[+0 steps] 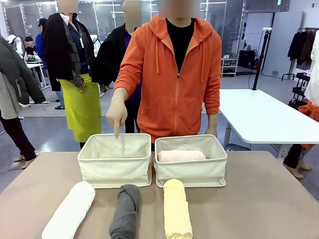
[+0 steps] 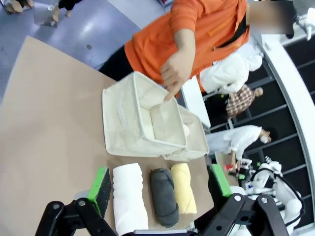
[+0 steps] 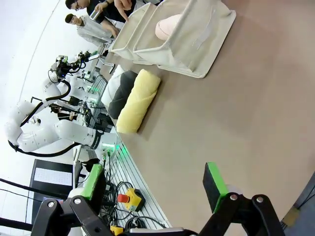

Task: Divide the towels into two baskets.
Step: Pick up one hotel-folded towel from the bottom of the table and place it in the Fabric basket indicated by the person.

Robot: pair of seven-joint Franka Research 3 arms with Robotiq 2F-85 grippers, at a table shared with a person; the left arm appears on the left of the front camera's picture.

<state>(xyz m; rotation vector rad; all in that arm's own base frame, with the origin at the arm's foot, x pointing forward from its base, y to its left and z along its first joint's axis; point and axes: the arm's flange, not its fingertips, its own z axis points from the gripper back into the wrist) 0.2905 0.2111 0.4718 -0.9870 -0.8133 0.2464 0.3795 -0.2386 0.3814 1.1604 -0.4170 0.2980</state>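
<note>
Two cream canvas baskets stand side by side at mid-table. The left basket (image 1: 114,164) (image 2: 133,120) looks empty; the person's hand (image 1: 116,115) (image 2: 174,71) points a finger down into it. The right basket (image 1: 192,167) (image 3: 187,34) holds the pale pink towel (image 1: 180,156) (image 3: 167,27). In front lie three rolls: white towel (image 1: 70,211) (image 2: 129,196), dark grey towel (image 1: 124,211) (image 2: 164,195), pale yellow towel (image 1: 177,209) (image 3: 138,101). My left gripper (image 2: 160,184) hangs open off to the left of the rolls, nothing between its pads. My right gripper (image 3: 155,182) is open over bare table.
A person in an orange hoodie (image 1: 174,74) stands at the far edge behind the baskets. The brown tabletop (image 1: 269,199) is bare to the right of the yellow roll. A white table (image 1: 264,117) and other people are farther back.
</note>
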